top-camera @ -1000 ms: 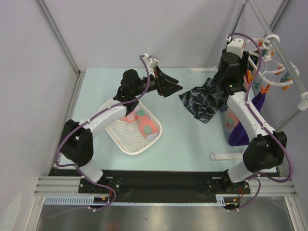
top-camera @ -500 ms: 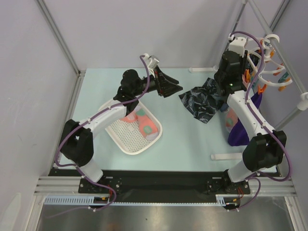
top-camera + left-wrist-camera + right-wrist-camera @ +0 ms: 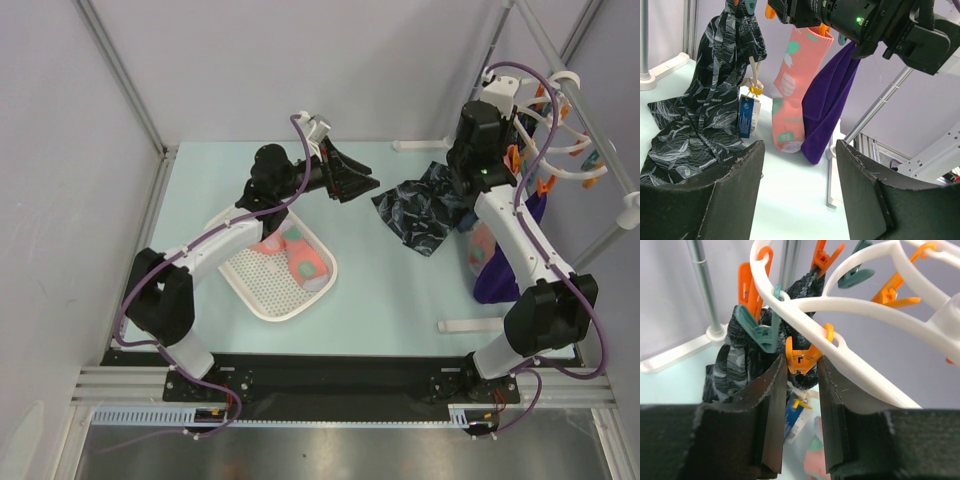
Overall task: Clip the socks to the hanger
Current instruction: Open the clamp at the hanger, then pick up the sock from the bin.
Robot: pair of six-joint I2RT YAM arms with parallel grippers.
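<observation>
Where the pale worktop (image 3: 390, 290) fills the top view, the right arm (image 3: 520, 240) rises from its base at 5 o'clock up to the rack at 2 o'clock. The left arm (image 3: 215, 245) stretches from 7 o'clock toward the middle. At 2 o'clock the white ring-frame hanger (image 3: 570, 160) hangs above the worktop's edge.

From it a dark patterned cloth (image 3: 420, 215) droops at 1 o'clock, its lower part spread on the worktop. A purple garment (image 3: 827, 100) hangs just beside it on the 3 o'clock side. A white perforated basket (image 3: 255, 300) sits at 8 o'clock and holds two socks (image 3: 295, 255), salmon-pink with pale patches, lying side by side.

A third hanging sock (image 3: 792, 90) is pinned to the hanger by its cuff. In the left wrist view it hangs between the dark cloth and the purple garment, touching the latter.

The left claw (image 3: 799, 150) is held above the worktop just past the basket at 1 o'clock, its fingers well apart and gripping nothing. The right claw (image 3: 802, 365) is up at the hanger's rim, clamped on an orange peg (image 3: 802, 357) that dangles from the white frame. A teal peg (image 3: 757, 327) hangs just beside it at 9 o'clock. A small blue tag (image 3: 746, 116) hangs from the dark cloth.
</observation>
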